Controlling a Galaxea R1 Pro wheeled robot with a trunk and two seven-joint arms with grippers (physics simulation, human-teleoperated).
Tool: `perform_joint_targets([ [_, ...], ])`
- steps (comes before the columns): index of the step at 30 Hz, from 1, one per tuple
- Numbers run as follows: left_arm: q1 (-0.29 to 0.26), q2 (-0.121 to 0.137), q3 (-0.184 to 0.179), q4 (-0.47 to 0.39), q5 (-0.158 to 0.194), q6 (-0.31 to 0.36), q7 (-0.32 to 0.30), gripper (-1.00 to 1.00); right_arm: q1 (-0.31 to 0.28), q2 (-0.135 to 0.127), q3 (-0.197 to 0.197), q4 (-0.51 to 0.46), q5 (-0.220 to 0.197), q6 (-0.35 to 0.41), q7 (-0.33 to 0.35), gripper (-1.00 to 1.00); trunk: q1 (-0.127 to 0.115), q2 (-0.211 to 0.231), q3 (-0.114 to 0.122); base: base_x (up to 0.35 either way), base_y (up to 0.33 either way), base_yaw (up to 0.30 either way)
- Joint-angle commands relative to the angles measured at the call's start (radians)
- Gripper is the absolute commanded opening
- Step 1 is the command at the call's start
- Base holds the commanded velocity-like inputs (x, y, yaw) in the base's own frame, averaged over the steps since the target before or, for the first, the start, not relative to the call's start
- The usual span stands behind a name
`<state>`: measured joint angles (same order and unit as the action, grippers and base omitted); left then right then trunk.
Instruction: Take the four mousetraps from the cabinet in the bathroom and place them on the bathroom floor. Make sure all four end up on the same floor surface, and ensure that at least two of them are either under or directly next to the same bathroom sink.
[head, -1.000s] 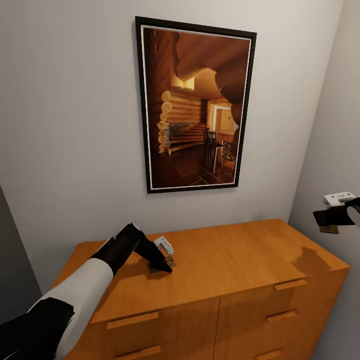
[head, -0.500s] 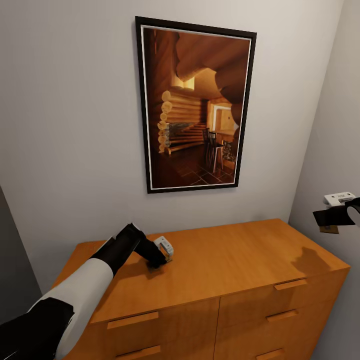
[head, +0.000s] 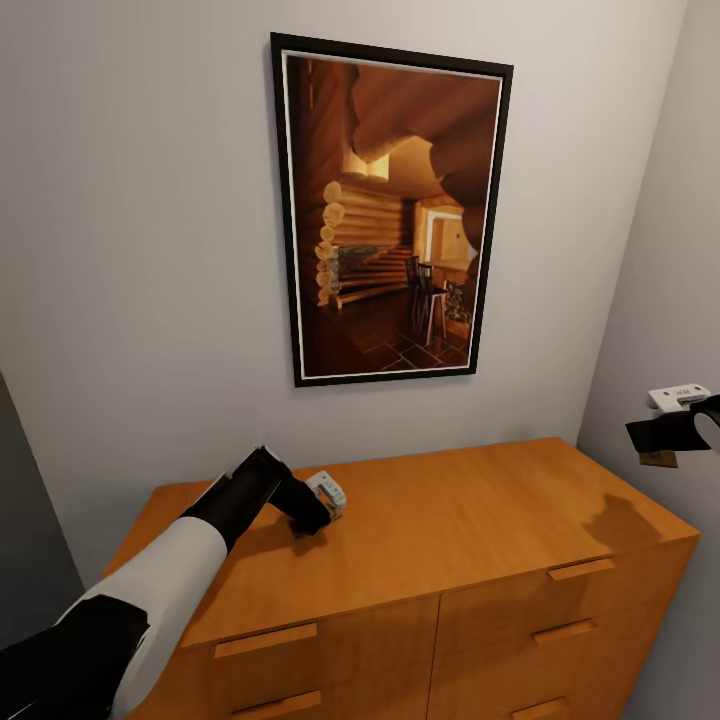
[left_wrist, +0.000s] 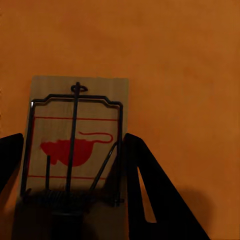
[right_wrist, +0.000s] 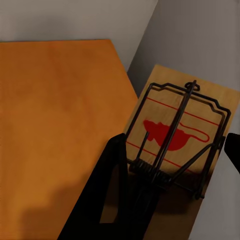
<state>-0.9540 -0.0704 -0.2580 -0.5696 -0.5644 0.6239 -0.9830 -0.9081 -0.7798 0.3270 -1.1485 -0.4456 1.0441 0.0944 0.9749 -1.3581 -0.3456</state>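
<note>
The orange-brown cabinet stands against the wall. My left gripper is low over the left part of its top. In the left wrist view a tan mousetrap with a red mouse print lies on the cabinet top, and my left gripper has its dark fingers pressed against both long edges. My right gripper hangs in the air past the cabinet's right end, shut on a second mousetrap whose tan corner shows below it. The bathroom floor and the sink are out of view.
A framed picture of a log interior hangs on the wall above the cabinet. A side wall closes in on the right, close to my right gripper. Drawer fronts with slim handles face me below.
My left gripper has stayed in place and closed, so its fingers, stretched out over the top a second ago, now sit bunched over the mousetrap. The right arm has not moved.
</note>
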Motion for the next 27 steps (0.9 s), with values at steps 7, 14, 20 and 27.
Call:
perform_joint_targets([
  [7, 0.000, -0.002, 0.003, -0.160, -0.013, 0.118, -0.014, -1.00, -0.002, 0.001, 0.003, 0.000, 0.010, 0.003, 0.010, -1.00, 0.000, -0.001, -0.002, 0.000, 0.000, 0.000],
  [14, 0.000, 0.000, 0.003, -0.408, -0.007, 0.318, -0.024, -1.00, -0.002, 0.002, 0.003, 0.000, 0.009, 0.003, 0.010, -1.00, 0.000, -0.001, -0.002, 0.000, 0.000, 0.000],
  [20, 0.000, -0.001, 0.003, -0.424, -0.007, 0.340, -0.020, -1.00, -0.002, 0.002, 0.003, 0.000, 0.006, 0.003, 0.010, -1.00, 0.000, -0.001, -0.002, 0.000, 0.000, 0.000],
  [27, 0.000, 0.002, 0.008, -0.428, -0.007, 0.363, -0.019, -1.00, -0.002, 0.002, 0.003, 0.000, 0.004, 0.003, 0.010, -1.00, 0.000, -0.001, -0.002, 0.000, 0.000, 0.000],
])
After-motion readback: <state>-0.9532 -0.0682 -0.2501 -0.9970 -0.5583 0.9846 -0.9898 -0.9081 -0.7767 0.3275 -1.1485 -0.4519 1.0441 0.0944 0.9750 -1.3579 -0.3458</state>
